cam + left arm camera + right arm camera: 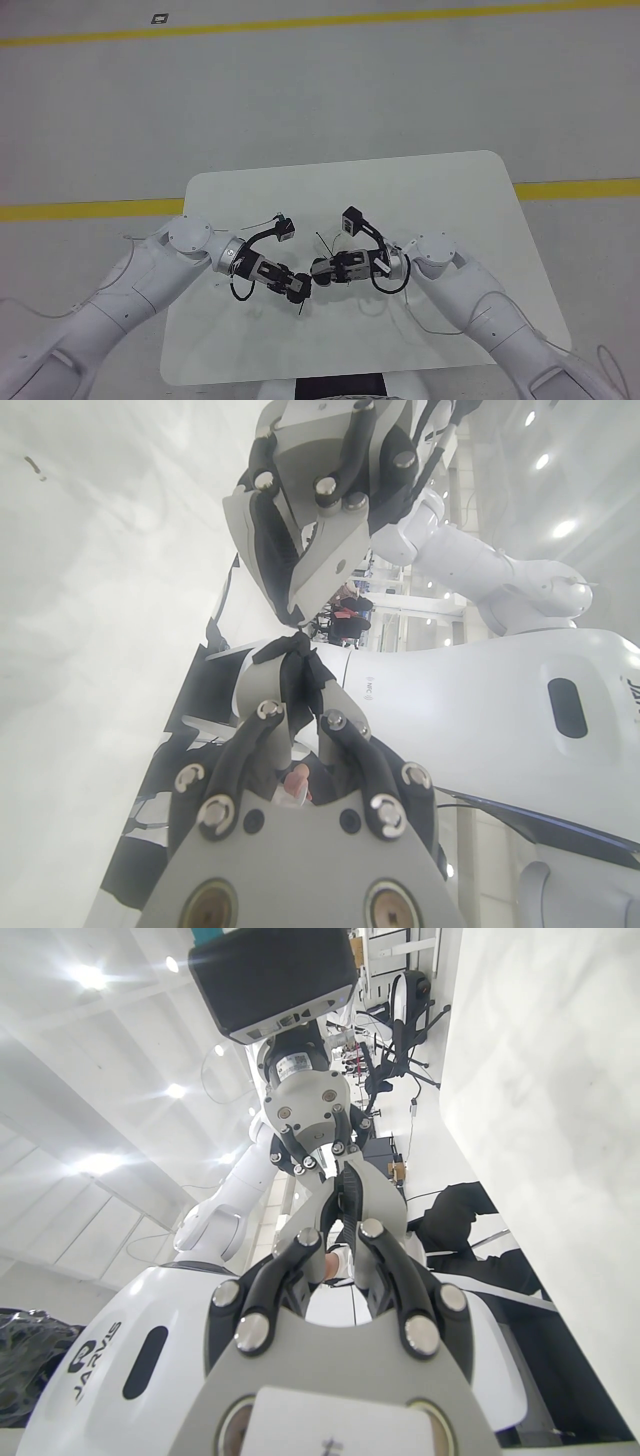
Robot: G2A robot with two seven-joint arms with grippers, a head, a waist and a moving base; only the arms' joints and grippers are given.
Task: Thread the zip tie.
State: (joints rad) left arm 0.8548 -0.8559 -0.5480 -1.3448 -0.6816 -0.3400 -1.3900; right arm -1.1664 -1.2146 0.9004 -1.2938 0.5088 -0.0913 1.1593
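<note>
Over the middle of the white table (pixel 450 200) my two grippers meet tip to tip. The left gripper (pixel 299 288) is shut on a thin black zip tie (pixel 322 244), and the right gripper (pixel 320 272) is shut on it from the other side. Another thin tie lies on the table past the right gripper and one end of the first hangs below the left one. In the left wrist view my left gripper (pixel 299 650) has black tape on its fingertips, with the right gripper (pixel 299 621) touching just beyond. In the right wrist view the right gripper (pixel 345 1183) is pressed together.
The table has rounded corners and its front edge (pixel 300 380) lies about as far from the grippers as its back edge. Yellow floor lines (pixel 300 25) run behind the table. Bare tabletop extends to the back and to both sides.
</note>
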